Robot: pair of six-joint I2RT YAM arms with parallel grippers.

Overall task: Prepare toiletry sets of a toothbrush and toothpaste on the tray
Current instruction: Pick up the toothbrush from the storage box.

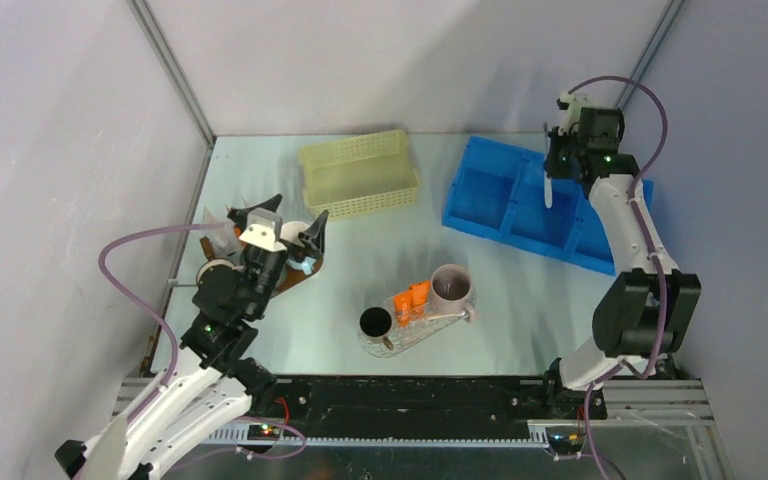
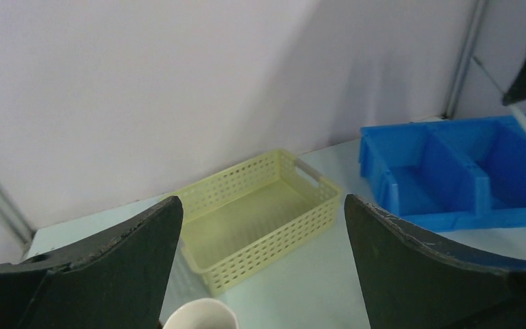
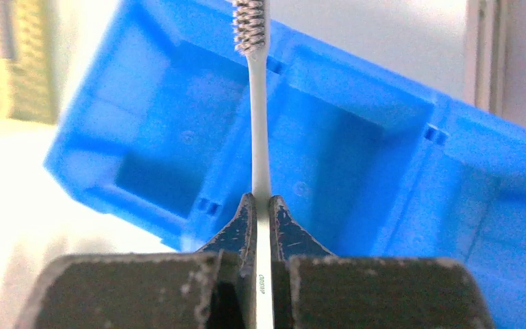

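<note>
**Right arm holds toothbrush over blue bin; left arm moving, jaws wide**

Overhead view, upper right: right gripper is clamped tight on the handle of a white toothbrush. The bristle head points away from the fingers. The brush hangs clear above the blue divided bin; which compartment lies under it, cannot tell.

Left centre of the overhead view: left gripper has its jaws spread wide, with nothing between them. Its wrist view shows the rim of a white mug at the bottom edge.

Yellow perforated basket sits at upper centre, near the back wall and left of the bin.

Lower centre: clear tray carries a black mug on its left end and a mauve mug on its right end. Orange tubes lie between them. The tray is well apart from both grippers.
</note>
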